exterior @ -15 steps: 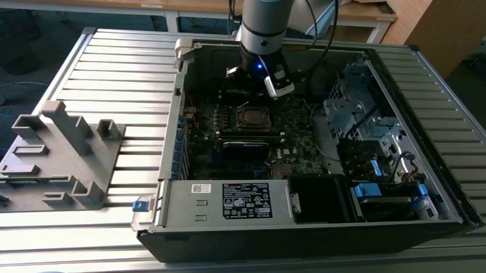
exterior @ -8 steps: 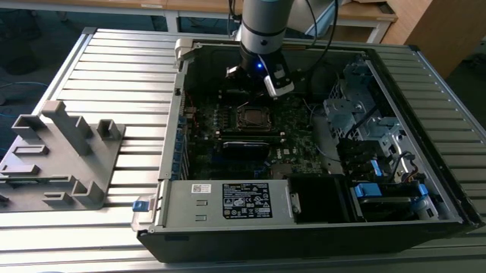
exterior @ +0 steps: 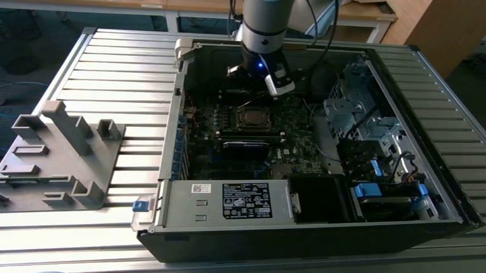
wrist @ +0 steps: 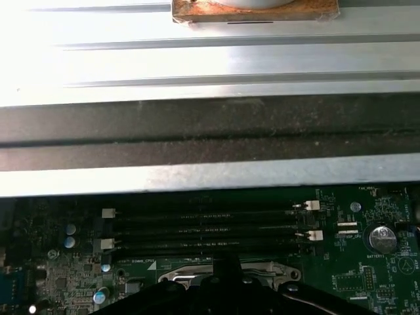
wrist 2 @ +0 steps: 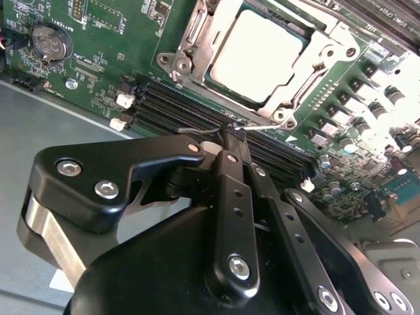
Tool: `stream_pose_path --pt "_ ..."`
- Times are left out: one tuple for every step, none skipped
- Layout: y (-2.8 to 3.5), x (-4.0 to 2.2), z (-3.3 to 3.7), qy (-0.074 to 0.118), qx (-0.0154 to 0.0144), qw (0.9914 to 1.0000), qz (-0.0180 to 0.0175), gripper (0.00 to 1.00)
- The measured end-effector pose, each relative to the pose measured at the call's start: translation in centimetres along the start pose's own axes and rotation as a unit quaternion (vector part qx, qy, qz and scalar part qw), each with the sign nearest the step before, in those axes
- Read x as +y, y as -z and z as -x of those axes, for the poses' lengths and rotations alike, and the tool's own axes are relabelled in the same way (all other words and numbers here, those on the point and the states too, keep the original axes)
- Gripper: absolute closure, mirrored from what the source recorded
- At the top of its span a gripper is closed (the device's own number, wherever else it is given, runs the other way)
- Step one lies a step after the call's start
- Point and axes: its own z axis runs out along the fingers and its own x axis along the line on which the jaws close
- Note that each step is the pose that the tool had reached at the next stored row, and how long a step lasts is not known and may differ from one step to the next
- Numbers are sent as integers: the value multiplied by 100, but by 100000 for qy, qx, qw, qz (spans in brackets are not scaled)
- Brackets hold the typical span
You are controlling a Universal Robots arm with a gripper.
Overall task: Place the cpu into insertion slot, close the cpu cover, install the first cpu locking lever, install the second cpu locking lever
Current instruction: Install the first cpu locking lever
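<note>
Cpu is seen lying flat, metal top upward, in the insertion slot, framed by the shut cpu cover; being square, it shows no long axis. The arm is held upright, its wrist inside the open computer case. The tool is clenched, its tips at a thin wire lever; whether the lever is pinched cannot be told. One chip corner is cut off in the second wrist view.

Vertical arm, jaws pressed together
</note>
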Motion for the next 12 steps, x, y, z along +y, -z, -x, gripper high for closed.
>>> stream_pose_path --pt "-1 1 6 1 3 100000 -6 89" --pt "-3 2 13 0 6 100000 -8 89" --pt "-4 3 18 -1 5 100000 -11 89" --pt "-4 4 21 -1 6 100000 -13 89" --pt "-4 4 21 -5 3 100000 -12 89" --pt "-4 4 21 -8 3 100000 -9 89" --pt "-4 4 22 0 3 100000 -9 89" --pt "-4 4 22 1 6 100000 -12 89" --pt "-5 4 23 13 6 100000 -14 89" --pt "-8 4 23 60 6 100000 -6 89" --pt "-11 3 22 157 6 100000 20 89" --pt "-15 2 22 347 20 99999 40 89"
